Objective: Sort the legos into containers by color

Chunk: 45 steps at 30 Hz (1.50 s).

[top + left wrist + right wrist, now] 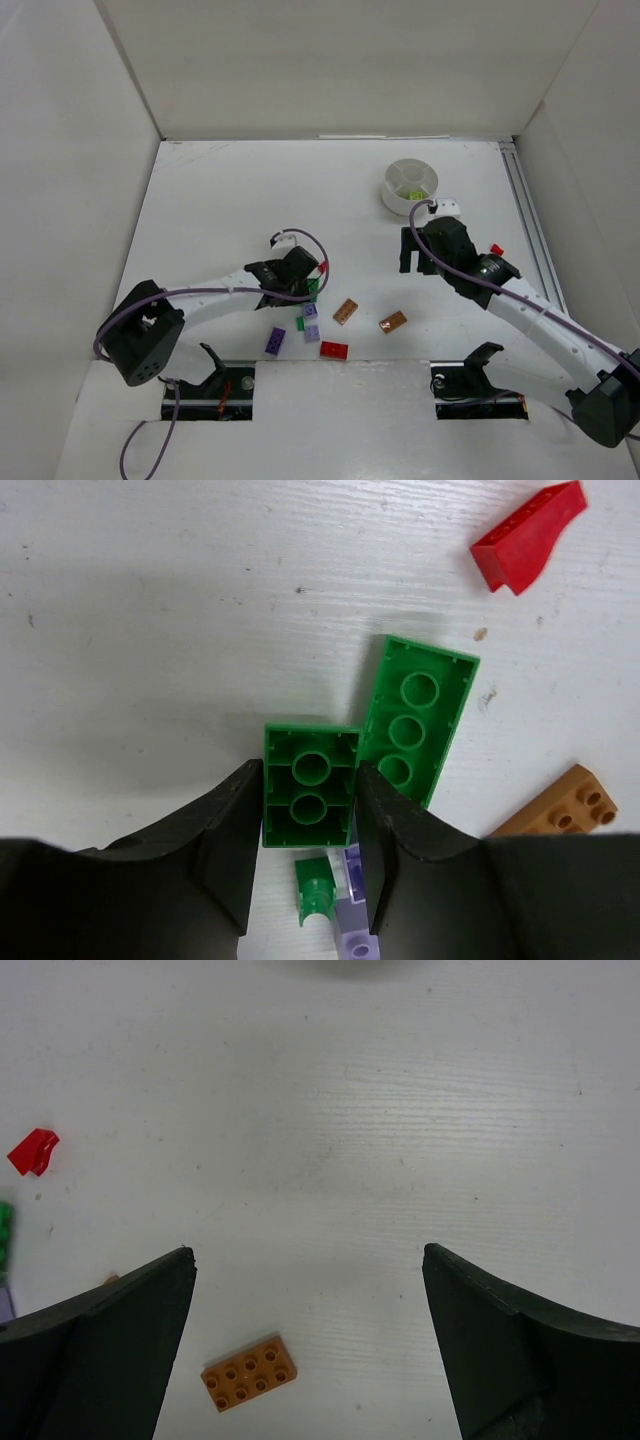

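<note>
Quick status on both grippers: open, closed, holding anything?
Left gripper: closed on a green lego, fingers against two opposite sides.
Right gripper: open, nothing between its fingers.

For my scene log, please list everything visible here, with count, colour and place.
dish: one, white, far right of table
lime legos: count unclear, lime, inside dish
green legos: three, green, at left gripper
red legos: three, red, scattered
orange-brown legos: two, orange-brown, table centre
purple legos: one dark, two lilac, near centre
table: one, white
left gripper: black, shut on one of the green legos
right gripper: black, open, empty
</note>
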Motion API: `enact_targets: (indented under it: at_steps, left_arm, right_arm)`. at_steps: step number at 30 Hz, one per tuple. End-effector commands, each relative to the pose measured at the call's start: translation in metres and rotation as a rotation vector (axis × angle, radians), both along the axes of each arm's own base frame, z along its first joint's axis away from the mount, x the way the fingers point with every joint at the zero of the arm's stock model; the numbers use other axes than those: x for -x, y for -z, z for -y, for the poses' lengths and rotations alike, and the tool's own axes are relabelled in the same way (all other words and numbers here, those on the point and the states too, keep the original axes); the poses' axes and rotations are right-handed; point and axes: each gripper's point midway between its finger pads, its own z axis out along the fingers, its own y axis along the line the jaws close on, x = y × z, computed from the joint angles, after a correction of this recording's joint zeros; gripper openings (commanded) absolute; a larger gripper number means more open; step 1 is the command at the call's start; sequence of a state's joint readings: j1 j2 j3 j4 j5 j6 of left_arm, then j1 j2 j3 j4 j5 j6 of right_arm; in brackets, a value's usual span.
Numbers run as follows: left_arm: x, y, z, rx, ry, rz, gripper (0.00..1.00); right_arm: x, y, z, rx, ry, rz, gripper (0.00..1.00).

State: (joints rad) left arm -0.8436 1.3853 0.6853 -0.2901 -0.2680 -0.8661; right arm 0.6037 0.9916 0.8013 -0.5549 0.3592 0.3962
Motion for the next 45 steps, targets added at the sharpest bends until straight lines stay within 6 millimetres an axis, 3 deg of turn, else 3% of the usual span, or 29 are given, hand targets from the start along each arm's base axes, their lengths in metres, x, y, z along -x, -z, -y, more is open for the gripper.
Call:
enact_targets:
  at_steps: [1,7,10,12,14,15,18,21,26,34,38,41,42,45]
  left_arm:
    - [-0.004,-0.028,0.01,0.07,0.043,0.067,0.29]
    - [-0.02,-0.091,0.037,0.227,0.111,0.209,0.27]
    - [-0.026,-0.126,0.048,0.315,0.134,0.287,0.27]
    - [-0.027,-0.15,0.056,0.385,0.149,0.332,0.27]
    - [-0.028,-0.184,0.073,0.515,0.166,0.374,0.28]
    - [-0.029,-0.194,0.075,0.558,0.15,0.391,0.28]
    - [-0.031,-0.234,0.084,0.743,0.087,0.419,0.3]
    - [-0.037,-0.254,0.085,0.866,-0.029,0.421,0.3]
    - [-0.039,-0.273,0.084,0.97,-0.117,0.423,0.28]
    - [-0.038,-0.298,0.088,1.07,-0.126,0.442,0.27]
    - [-0.037,-0.299,0.087,1.084,-0.129,0.443,0.27]
    - [-0.035,-0.301,0.086,1.098,-0.133,0.443,0.26]
    - [-0.036,-0.304,0.086,1.11,-0.131,0.452,0.26]
    - [-0.036,-0.305,0.086,1.111,-0.131,0.452,0.26]
  right_arm:
    - [-0.001,-0.012,-0.005,-0.017,-0.034,0.052,1.0]
    - [0.004,-0.02,-0.03,-0.065,-0.201,0.098,1.0]
    - [0.017,-0.04,-0.064,-0.129,-0.422,0.174,0.98]
    - [0.023,-0.068,-0.089,-0.186,-0.57,0.293,0.97]
    - [0.04,-0.079,-0.114,-0.27,-0.701,0.334,0.97]
    - [0.04,-0.1,-0.125,-0.334,-0.726,0.399,0.97]
    - [0.051,-0.128,-0.148,-0.433,-0.79,0.481,0.97]
    - [0.044,-0.14,-0.163,-0.443,-0.753,0.509,0.94]
    - [0.039,-0.159,-0.189,-0.468,-0.726,0.543,0.91]
    - [0.02,-0.17,-0.195,-0.504,-0.566,0.586,0.76]
    - [0.013,-0.166,-0.197,-0.5,-0.511,0.572,0.63]
    - [0.01,-0.172,-0.197,-0.518,-0.487,0.583,0.51]
    - [0.007,-0.167,-0.198,-0.508,-0.48,0.575,0.41]
    - [0.006,-0.167,-0.197,-0.514,-0.465,0.573,0.3]
